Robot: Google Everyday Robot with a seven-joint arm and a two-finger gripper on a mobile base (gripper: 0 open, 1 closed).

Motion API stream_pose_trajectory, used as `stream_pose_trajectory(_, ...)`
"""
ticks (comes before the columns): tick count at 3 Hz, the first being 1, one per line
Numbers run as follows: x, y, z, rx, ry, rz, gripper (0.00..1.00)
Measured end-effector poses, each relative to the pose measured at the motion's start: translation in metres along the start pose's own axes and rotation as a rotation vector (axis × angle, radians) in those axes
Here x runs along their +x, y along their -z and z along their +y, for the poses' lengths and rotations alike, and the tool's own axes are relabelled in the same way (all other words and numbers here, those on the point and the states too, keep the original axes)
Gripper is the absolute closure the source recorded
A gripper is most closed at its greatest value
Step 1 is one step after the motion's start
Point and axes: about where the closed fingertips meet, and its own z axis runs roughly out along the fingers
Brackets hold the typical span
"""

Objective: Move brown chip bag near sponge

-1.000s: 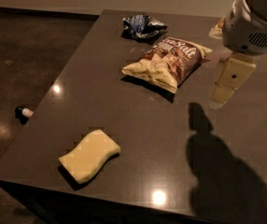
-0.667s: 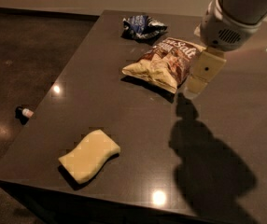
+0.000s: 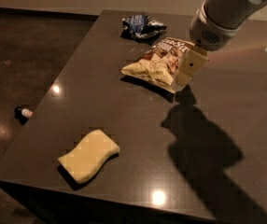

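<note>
While brown chip bag (image 3: 158, 62) lies flat on table's far half, well apart from sponge (image 3: 89, 156) near front-left corner, I see gripper (image 3: 184, 76) poised at bag's right end, likely lining up grasp; apart or together, cannot tell. Crumpled blue bag (image 3: 142, 26) just behind. Dark glossy table (image 3: 124, 113), lamp glints; dim floor (image 3: 26, 55) left, small bottle (image 3: 24, 112) lying there.

The brown chip bag (image 3: 158, 63) lies flat on the table's (image 3: 124, 111) far part, with the gripper (image 3: 184, 74) at its right edge, still above it. The pale yellow sponge (image 3: 89, 155) lies well apart, front-left.
</note>
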Motion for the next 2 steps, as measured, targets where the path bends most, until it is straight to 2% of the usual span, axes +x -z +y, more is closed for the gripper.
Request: stream_pose_trajectory(2, 0.024, -0.033, -0.03, 0.062, -0.029, 0.057, 0.0)
